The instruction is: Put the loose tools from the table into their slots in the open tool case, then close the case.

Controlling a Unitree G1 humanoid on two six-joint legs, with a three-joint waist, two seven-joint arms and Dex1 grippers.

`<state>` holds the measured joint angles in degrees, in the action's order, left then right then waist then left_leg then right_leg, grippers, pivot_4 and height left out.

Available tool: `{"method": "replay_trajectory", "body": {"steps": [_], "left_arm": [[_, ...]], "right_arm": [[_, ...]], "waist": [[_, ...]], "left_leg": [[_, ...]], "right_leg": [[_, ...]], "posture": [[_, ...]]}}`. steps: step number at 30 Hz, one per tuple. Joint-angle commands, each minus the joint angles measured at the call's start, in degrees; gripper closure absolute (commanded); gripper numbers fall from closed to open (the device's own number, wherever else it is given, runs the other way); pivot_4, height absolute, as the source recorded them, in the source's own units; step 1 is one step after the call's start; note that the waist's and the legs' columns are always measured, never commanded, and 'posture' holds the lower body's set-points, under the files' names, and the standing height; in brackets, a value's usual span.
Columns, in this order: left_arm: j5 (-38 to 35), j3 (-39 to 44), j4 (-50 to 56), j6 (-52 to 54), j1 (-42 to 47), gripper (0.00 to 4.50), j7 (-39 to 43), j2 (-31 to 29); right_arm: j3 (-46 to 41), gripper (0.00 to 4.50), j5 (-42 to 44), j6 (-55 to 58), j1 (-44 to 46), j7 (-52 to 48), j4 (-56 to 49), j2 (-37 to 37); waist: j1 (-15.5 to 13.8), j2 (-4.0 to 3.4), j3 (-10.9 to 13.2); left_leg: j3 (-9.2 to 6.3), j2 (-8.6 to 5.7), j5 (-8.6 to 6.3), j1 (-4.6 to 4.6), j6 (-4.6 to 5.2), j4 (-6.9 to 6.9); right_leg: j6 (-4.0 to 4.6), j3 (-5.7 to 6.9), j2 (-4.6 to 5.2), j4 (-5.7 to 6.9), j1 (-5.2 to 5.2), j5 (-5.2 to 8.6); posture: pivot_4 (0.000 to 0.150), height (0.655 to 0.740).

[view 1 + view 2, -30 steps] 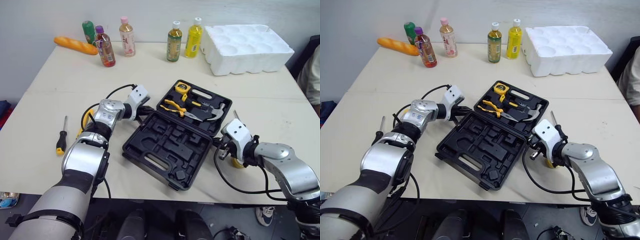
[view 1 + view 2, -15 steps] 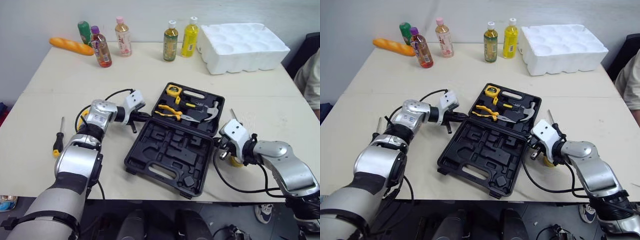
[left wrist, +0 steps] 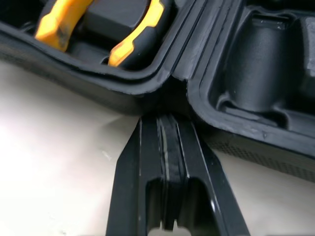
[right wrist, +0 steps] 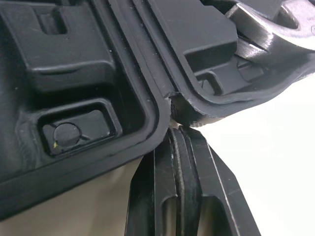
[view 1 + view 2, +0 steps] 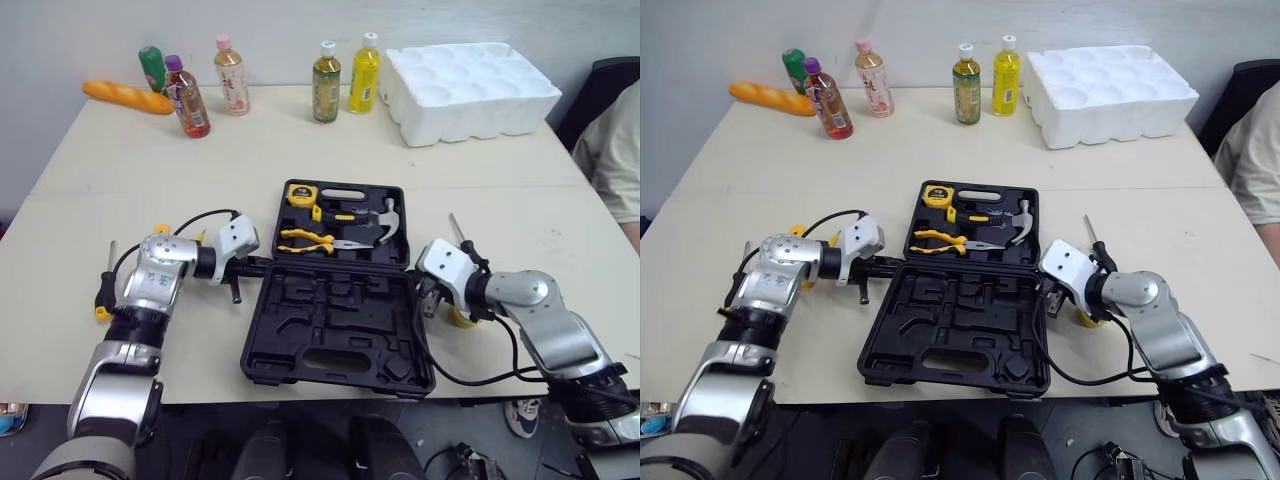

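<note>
Bottles number five; left gripper and right gripper, both clenched, flank one case.

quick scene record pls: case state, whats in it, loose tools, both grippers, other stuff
case: tool case open flat mid-table; near half's slots look empty
in far half: tape measure, pliers, hammer
loose tools: screwdriver left of the case; second screwdriver right of it
left gripper: shut, tips at the case's left hinge end
right gripper: shut, tips at the right hinge end
back of table: bottles, bread, foam tray
</note>
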<state>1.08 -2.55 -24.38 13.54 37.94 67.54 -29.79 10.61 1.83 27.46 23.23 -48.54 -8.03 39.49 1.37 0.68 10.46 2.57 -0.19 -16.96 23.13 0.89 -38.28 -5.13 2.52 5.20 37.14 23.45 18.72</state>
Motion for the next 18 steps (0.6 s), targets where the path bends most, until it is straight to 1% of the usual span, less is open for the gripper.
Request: {"method": "replay_trajectory", "body": {"steps": [1,4,7,14,18], "left_arm": [[-3.33,-2.38,9.14,3.69,-3.06,4.4,-0.35,1.98],[-2.62,-1.56,9.52,4.7,-3.92,4.4,-2.42,0.86],[-2.2,-0.4,7.0,4.6,-2.07,4.4,-4.4,0.01],[-3.72,-1.6,8.8,4.95,-2.19,4.4,-2.71,0.22],[-2.98,-0.87,5.82,5.09,-0.6,4.4,-3.7,-1.05]], "right_arm": [[2.87,4.5,1.7,-5.41,3.73,-3.02,-2.66,-3.25],[2.62,4.5,0.38,-7.17,4.05,-3.9,0.21,-2.4],[1.44,4.5,-0.07,-8.87,4.01,-4.76,2.86,-1.59],[1.21,4.5,-1.81,-10.74,4.45,-3.78,5.13,-2.14],[0.24,4.5,-1.99,-10.61,3.81,-3.57,5.4,-1.84]], "waist": [[0.11,0.0,0.0],[0.17,0.0,-0.01],[0.16,0.01,-0.02],[0.17,0.02,-0.02],[0.15,0.03,-0.03]], "left_leg": [[-0.01,0.0,0.0,0.0,0.0,0.0],[-0.01,0.0,0.0,0.0,0.0,0.0],[0.03,-0.03,0.0,-0.05,0.0,-0.02],[0.04,-0.04,0.0,-0.06,0.01,-0.16],[0.04,-0.04,0.0,-0.06,0.01,-0.18]], "right_leg": [[0.0,-0.05,0.01,0.0,0.0,0.0],[0.01,-0.18,0.05,0.01,0.0,0.0],[0.01,-0.18,0.08,0.09,-0.01,0.0],[0.01,-0.22,0.11,0.25,0.0,0.0],[0.01,-0.25,0.12,0.27,0.0,0.0]], "posture": [[0.15,0.7384],[0.15,0.7384],[0.15,0.7384],[0.15,0.7384],[0.15,0.7384]]}}
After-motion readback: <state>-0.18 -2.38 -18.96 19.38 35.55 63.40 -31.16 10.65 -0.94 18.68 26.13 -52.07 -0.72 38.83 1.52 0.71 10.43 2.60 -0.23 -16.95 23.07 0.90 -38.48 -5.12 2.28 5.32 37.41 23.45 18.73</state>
